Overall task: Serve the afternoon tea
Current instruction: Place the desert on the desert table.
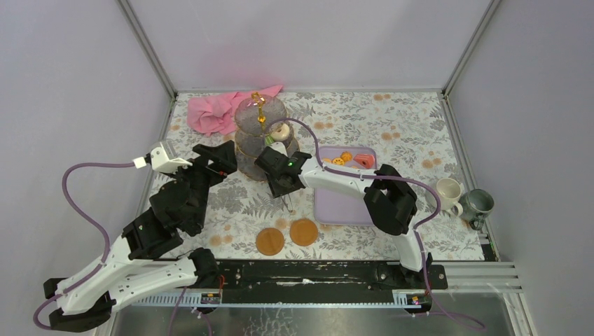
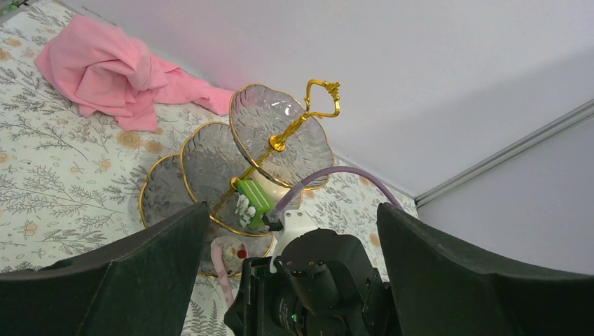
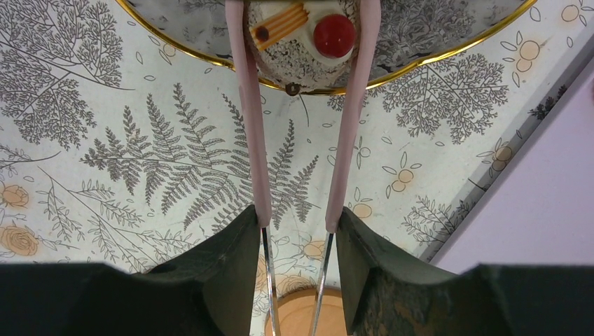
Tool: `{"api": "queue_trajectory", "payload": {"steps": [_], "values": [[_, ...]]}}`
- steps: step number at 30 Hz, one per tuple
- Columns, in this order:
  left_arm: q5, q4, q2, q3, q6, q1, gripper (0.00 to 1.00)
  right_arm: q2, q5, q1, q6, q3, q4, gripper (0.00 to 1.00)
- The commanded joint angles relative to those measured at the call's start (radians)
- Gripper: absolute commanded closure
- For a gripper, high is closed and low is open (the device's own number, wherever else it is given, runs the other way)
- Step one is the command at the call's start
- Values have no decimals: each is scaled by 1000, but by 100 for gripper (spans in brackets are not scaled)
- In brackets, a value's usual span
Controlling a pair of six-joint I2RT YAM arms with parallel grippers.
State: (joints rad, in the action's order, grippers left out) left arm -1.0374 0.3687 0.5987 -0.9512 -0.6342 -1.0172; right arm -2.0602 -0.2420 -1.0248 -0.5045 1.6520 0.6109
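Where the arms are bolted down, a black rail (image 1: 315, 271) runs along the btm of the top view. Just past it the table (image 1: 399, 129) has a cover printed w/ grey ferns & small orange flowers.

Low centre, two round wooden coasters lie flat on the print, side by side. Right of centre is the lilac tray (image 1: 343, 206), mostly bare, w/ a few small pastries (image 1: 344, 157) at its far end. At the right edge the cream mug (image 1: 448, 190) and grey-green mug (image 1: 480, 203) stand upright, just beside each other.

Mid frame, the right gripper (image 3: 298, 220) is clamped on the pink tongs (image 3: 246, 119). The two tong arms reach onto the btm tier, one on each side of a cupcake (image 3: 301, 31) w/ a red cherry & striped wafer. Cannot tell if they press on it.

From the left, the left gripper (image 2: 293, 210) faces the stand w/ jaws wide apart and nothing btw them.

The three-tier glass stand (image 1: 260, 115), gold-rimmed w/ a gold stem, stands upper centre. A green cake (image 2: 253, 199) sits on what looks like the mid tier.

Behind it, upper left, the pink cloth (image 1: 217, 112) lies crumpled near the far edge.

Plain lilac-grey walls (image 1: 308, 42) close in the back & both sides, w/ metal frame posts (image 1: 147, 45) rising at the far corners.
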Motion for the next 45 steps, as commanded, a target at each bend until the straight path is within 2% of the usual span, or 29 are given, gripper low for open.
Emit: {"api": "queue_trajectory", "payload": {"steps": [1, 13, 32, 45], "values": [[-37, -61, -12, 18, 2, 7, 4, -13, 23, 15, 13, 25, -14, 64], [-47, -77, -10, 40, -11, 7, 4, 23, 11, 24, -14, -34, -57, 64], [-40, -63, -19, 46, -34, 7, 5, 63, -120, -1, -19, -125, -153, 63], [-39, -42, -29, 52, -59, 7, 5, 113, -155, -4, -38, -194, -285, 64]]}}
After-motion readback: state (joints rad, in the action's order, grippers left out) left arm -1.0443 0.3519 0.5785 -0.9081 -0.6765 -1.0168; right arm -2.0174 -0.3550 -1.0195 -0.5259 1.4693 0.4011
